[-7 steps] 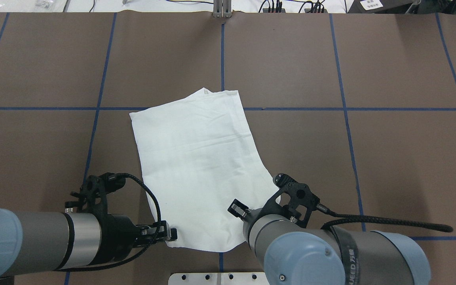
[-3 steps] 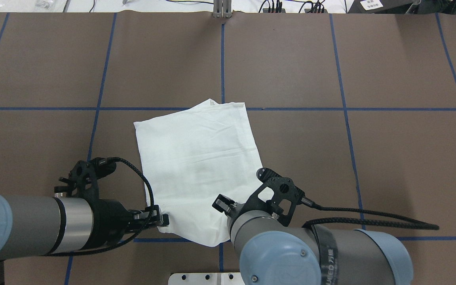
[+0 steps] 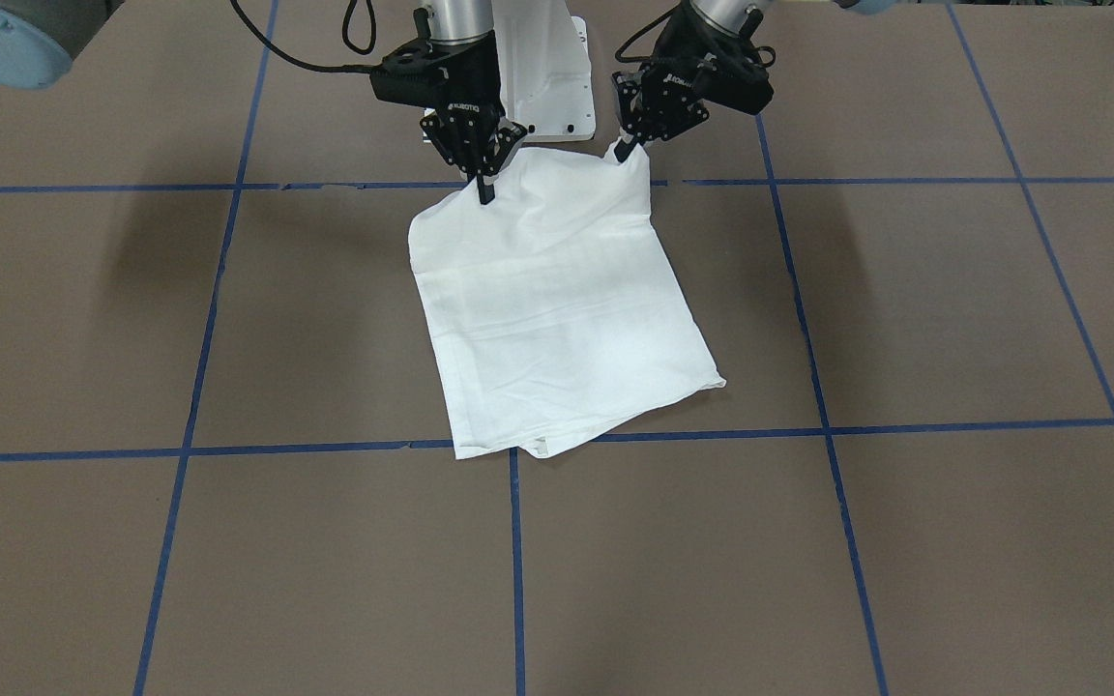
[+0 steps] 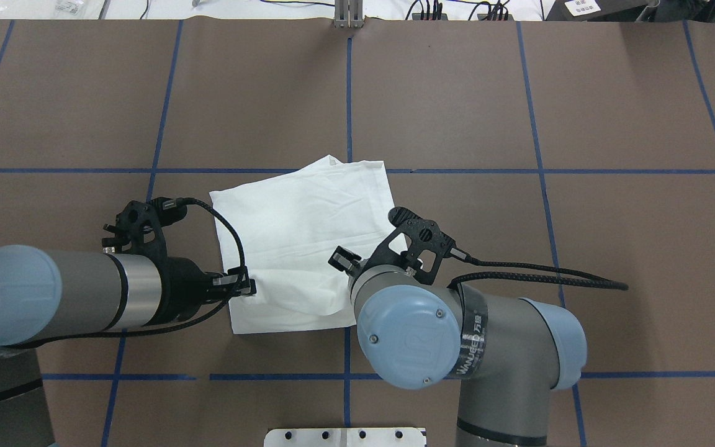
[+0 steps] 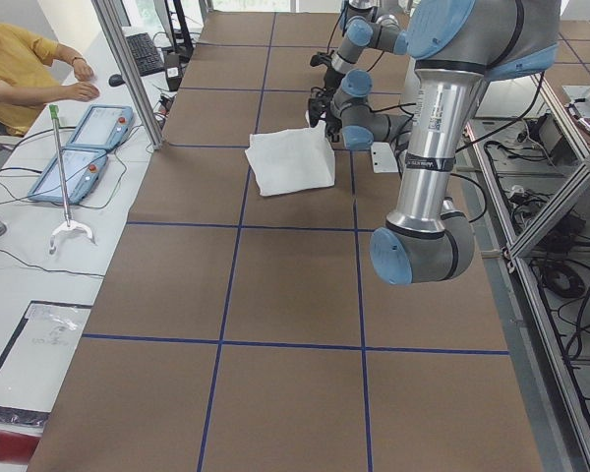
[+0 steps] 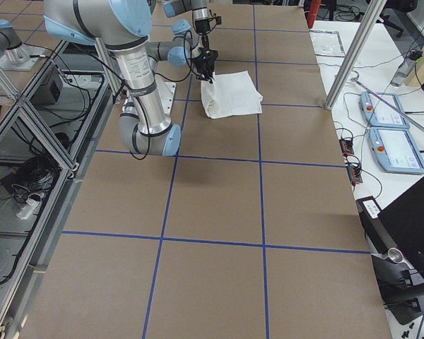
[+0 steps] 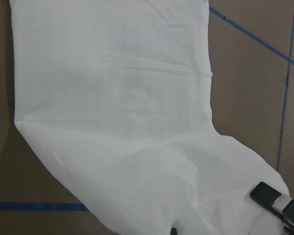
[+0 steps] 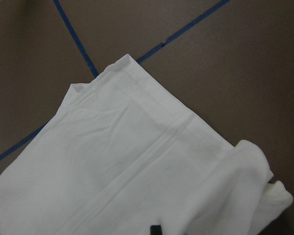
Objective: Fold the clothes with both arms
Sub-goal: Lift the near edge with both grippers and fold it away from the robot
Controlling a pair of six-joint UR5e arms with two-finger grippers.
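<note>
Midway, we judge | white cotton shirt point(image 4: 308, 211) folded narrow | black left gripper point(image 4: 251, 289), right gripper point(image 3: 485, 189) clamped on 6 o'clock corners | end-fold remains

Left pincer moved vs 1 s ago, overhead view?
Yes. The left pincer has gone forward, away from the near blue tape line toward the table's far side, carrying its T-shirt corner.

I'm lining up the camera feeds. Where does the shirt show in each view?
Front-facing: shirt at centre, upper half.
Overhead: shirt at centre.
Exterior left: shirt in the upper middle.
Exterior right: shirt near the top, just right of centre.
Left wrist: shirt fills most of the frame.
Right wrist: shirt covers the lower left.
Landmark: the blue tape cross, partly under the shirt's edge farthest from the robot.
</note>
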